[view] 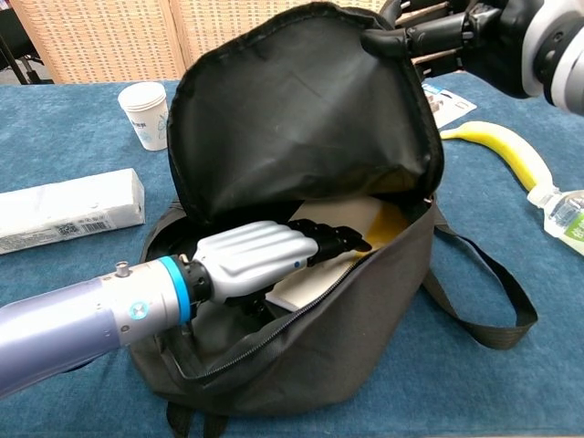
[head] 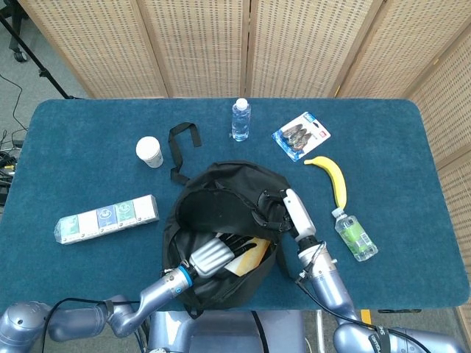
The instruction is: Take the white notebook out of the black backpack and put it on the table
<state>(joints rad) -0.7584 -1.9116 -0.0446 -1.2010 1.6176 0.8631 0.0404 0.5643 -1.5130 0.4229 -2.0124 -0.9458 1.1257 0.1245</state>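
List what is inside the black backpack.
Inside the backpack: the notebook, white with a yellow corner, and the left hand lying over it. The right hand holds the flap up. Anything beneath the notebook is hidden.

My left robot hand (view: 265,256) lies on the white notebook (view: 347,243) inside the black backpack (view: 301,219); my right robot hand (view: 456,36) holds its flap up.
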